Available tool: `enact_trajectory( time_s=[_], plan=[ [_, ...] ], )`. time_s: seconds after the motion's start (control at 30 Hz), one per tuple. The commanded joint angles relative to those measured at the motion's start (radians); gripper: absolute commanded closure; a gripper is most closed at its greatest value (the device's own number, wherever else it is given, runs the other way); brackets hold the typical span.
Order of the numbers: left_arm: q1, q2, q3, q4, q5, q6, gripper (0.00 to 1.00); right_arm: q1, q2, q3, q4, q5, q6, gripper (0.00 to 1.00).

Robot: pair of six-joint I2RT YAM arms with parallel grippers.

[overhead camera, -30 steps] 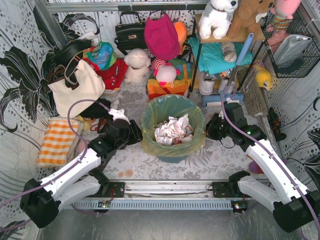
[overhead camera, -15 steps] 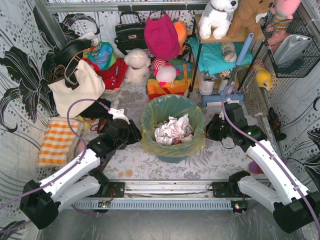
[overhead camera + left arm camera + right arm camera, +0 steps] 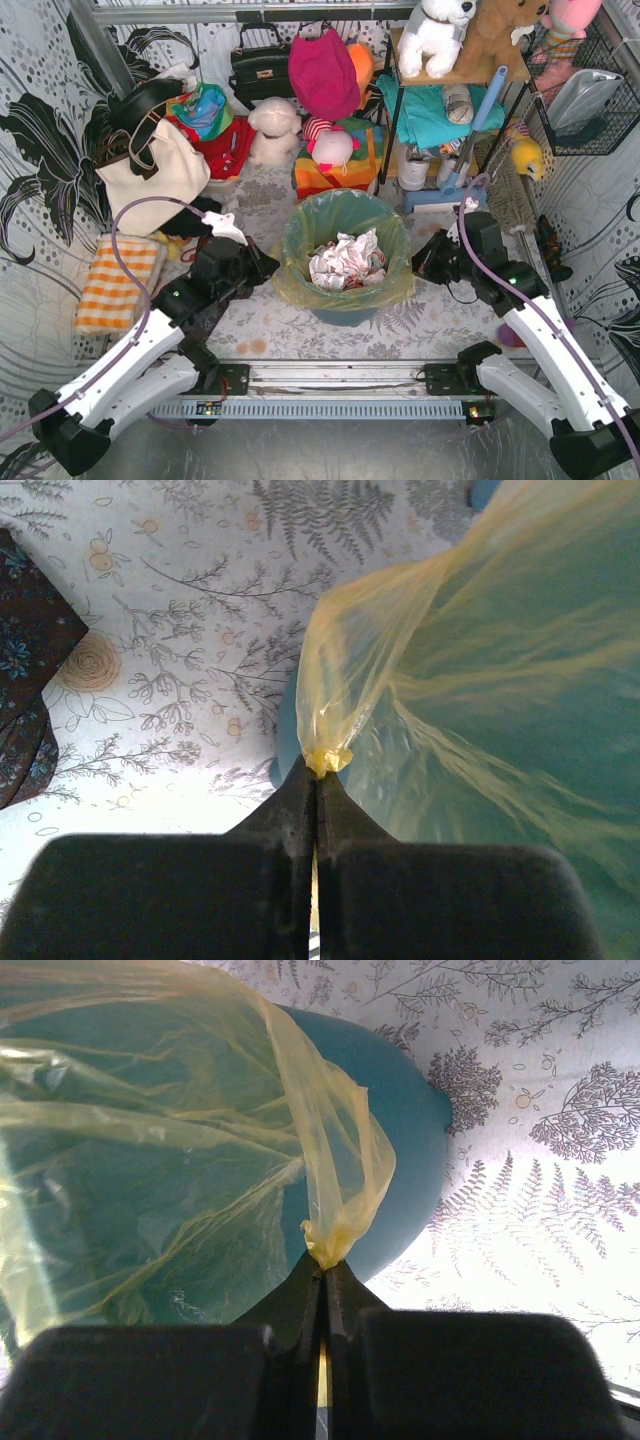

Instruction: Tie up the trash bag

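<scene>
The trash bag [image 3: 300,290], thin yellow-green plastic, lines the teal bucket [image 3: 345,312] at the table's middle, with crumpled paper [image 3: 347,258] inside. My left gripper [image 3: 264,266] is at the bucket's left side, shut on a pinched fold of the trash bag [image 3: 330,710] hanging over the rim; the yellow film bunches at the gripper's [image 3: 318,770] tips. My right gripper [image 3: 418,262] is at the bucket's right side, likewise shut on a fold of the trash bag [image 3: 340,1160], which gathers at the gripper's [image 3: 324,1260] tips.
A cream tote [image 3: 150,175] and an orange checked cloth [image 3: 115,282] lie at the left. Soft toys, a black handbag [image 3: 262,68] and a pink bag [image 3: 322,75] crowd the back. A shelf rack [image 3: 450,110] stands back right, and a wire basket [image 3: 585,90] hangs on the right wall.
My left gripper has closed on the bag's left edge and risen a little with it. The right gripper has stayed in place, still holding the bag.
</scene>
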Motion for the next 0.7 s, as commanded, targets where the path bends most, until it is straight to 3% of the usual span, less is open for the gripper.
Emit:
enact_trajectory(
  time_s=[0.0,0.67],
  plan=[
    [0.004,-0.054,0.074,-0.069,0.030,0.018,1.00,0.005,-0.046,0.034,-0.018,0.005,0.013,1.00],
    [0.004,-0.117,0.287,-0.218,0.061,0.033,1.00,0.005,-0.125,0.128,-0.041,-0.021,0.058,1.00]
  ],
)
